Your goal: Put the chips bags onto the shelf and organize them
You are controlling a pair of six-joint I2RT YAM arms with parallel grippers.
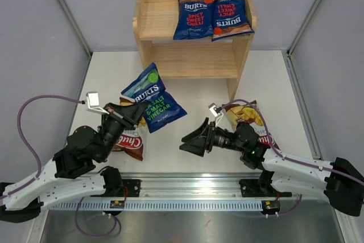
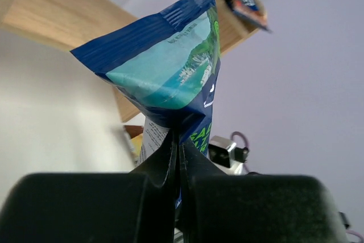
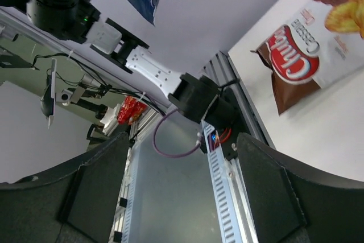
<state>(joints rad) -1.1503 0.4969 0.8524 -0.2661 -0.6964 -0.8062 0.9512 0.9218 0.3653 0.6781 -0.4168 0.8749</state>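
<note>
My left claw was pinched shut on a side edge of the sea salt bag, which hung clear of the table. My right claw stood wide, holding nothing. I judged the bag should travel high over the shelf front and land flat beside the red-label bags on the top tier. Only the overhead view showed both cassava bags down on the table; my right wrist saw one, probably the left.
</note>
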